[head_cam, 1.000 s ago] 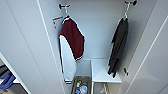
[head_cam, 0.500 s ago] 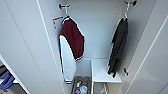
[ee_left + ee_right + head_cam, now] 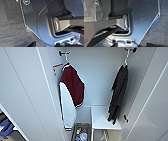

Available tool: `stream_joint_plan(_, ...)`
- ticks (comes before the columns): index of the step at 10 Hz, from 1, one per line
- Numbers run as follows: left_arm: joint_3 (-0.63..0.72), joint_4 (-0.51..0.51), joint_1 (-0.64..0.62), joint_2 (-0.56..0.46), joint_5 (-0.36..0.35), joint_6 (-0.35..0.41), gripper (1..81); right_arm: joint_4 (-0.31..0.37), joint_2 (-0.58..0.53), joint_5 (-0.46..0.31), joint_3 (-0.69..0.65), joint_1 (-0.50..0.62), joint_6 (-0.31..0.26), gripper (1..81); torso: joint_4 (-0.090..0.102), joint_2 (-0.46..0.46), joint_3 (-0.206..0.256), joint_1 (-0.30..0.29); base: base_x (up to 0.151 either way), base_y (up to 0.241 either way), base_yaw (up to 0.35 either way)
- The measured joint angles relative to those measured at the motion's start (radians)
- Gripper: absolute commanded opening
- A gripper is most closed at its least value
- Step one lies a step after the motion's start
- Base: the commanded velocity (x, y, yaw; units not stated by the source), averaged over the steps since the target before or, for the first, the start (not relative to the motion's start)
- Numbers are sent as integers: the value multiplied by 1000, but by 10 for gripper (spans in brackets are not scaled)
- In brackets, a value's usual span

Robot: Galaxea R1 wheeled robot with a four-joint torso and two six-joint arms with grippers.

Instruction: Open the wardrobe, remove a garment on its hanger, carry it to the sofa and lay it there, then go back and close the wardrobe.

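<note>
While both doors stand open, the wardrobe (image 3: 100, 84) holds the garment (image 3: 118, 94), dark, on its hanger (image 3: 126, 58) at 1 o'clock, above a white shelf (image 3: 102, 119). Maroon jacket (image 3: 72, 94), white sleeves, at 11 o'clock. Bottles (image 3: 80, 134) at 6 o'clock. Jaws, both arms: open.

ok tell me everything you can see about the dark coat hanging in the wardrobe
The garment is a long, plain coat, black or very dark grey, of soft-looking cloth. It hangs straight down in loose folds on a thin white hanger, whose hook is caught on a dark fitting high on the right inside the open wardrobe. Its hem reaches down in front of a white shelf. It hangs close to the right inner wall, well apart from the maroon jacket on the left.
</note>
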Motion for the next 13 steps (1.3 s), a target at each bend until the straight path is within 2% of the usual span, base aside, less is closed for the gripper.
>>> stream_joint_plan(4, -11, -2, -23, 3, -13, 4, 811, 2, 22, 4, -5, 7, -4, 811, 0, 0, 0, 0, 0, 0, 0)
stream_joint_plan(7, -6, -2, -13, 8, -11, 5, 811, 3, 23, 11, -11, -6, -4, 811, 0, 0, 43, 0, 0, 0, 0)
stream_joint_plan(10, -6, -2, -15, 6, -11, 5, 811, 5, 24, 14, -11, -5, -4, 811, 0, -2, 51, -1, 0, 0, 0)
stream_joint_plan(13, -6, -2, 0, 6, -7, 5, 811, 6, 25, 13, -11, -13, -4, 811, 0, -3, 51, -3, 76, 0, 0)
